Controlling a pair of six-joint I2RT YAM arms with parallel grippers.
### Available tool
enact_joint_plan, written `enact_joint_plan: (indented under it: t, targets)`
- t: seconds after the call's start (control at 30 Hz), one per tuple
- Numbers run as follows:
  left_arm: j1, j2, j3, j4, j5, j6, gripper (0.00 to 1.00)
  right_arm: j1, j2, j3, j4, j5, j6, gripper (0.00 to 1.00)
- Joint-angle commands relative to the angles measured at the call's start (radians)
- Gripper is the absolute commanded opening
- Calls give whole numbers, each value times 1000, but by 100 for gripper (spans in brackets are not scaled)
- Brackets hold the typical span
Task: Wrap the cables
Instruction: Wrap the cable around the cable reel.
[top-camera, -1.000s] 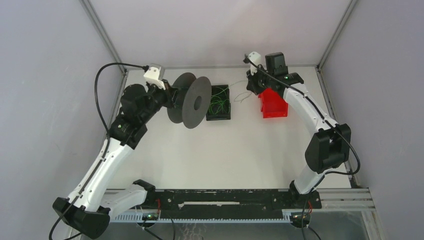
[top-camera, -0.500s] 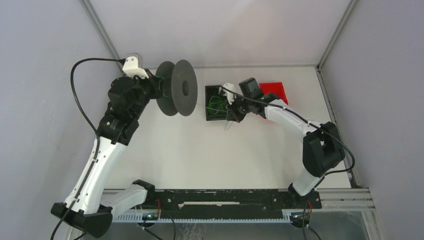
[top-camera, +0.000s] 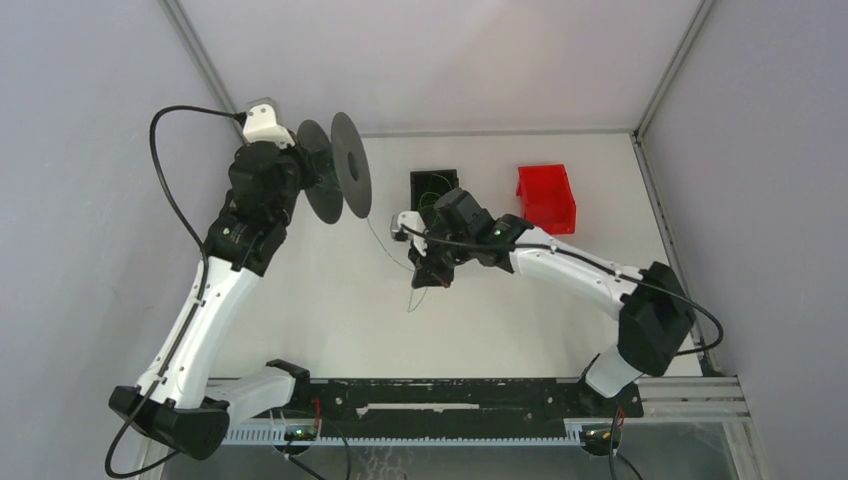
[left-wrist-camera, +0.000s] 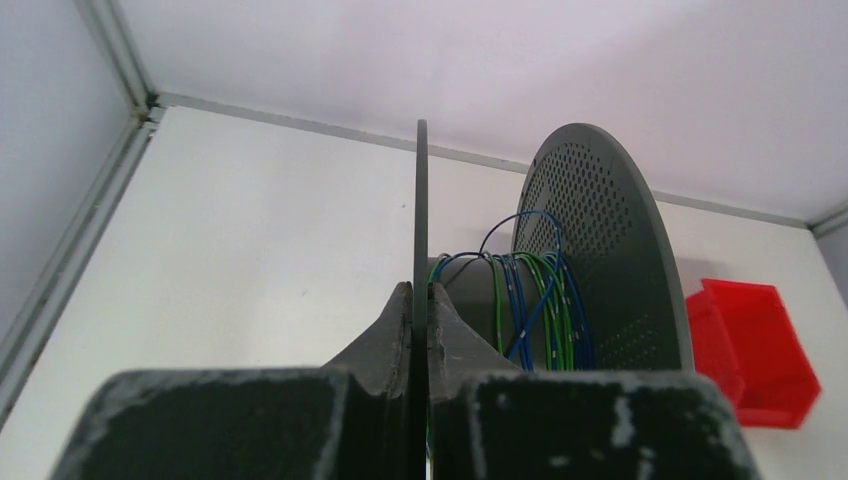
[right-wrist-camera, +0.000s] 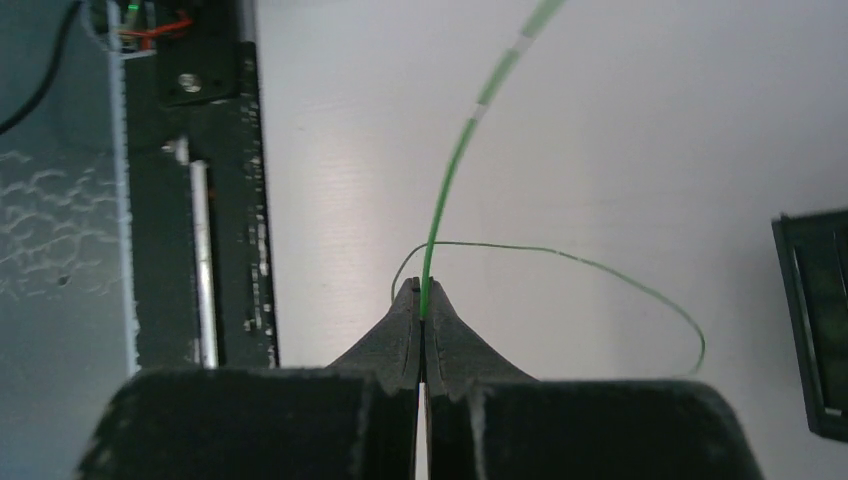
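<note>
**Thin cable could slip or tangle between gripper and spool**

Nearest, over the middle of the white table (top-camera: 520, 330), the right gripper (right-wrist-camera: 421, 318) had its fingers fully closed on a thin green cable (right-wrist-camera: 452, 165), pinched only at the very tips. A loose loop of the same cable curled beside the tips. With so small a hold, I judged that a sharp pull could draw the cable out of the fingers. The loop could also catch on the gripper and make a knot.

Farther, at the left, the left gripper (left-wrist-camera: 420, 300) was closed tight on the edge of one flange of the grey spool (top-camera: 349, 178), held up above the table. Green and blue turns lay on its core, rather loose. If the cable went slack, a new turn could fall over the flange instead of onto the core. Too much tension could twist the flange out of the grip.

Farthest, the black tray (top-camera: 424, 181) held more green wire, left of the red bin (top-camera: 546, 199). I could not tell if the held cable ran from it; if so, it could come out tangled.
</note>
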Motion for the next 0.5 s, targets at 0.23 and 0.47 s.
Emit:
enact_joint_plan:
  t: [0.23,0.47]
  targets:
    - [-7,23,-12,181,-122,66,0,148,-134,163,-171,-45,-74,0]
    - [-75,8,-102,240,-164,156,0,149,-103,369,-265,70,-70,0]
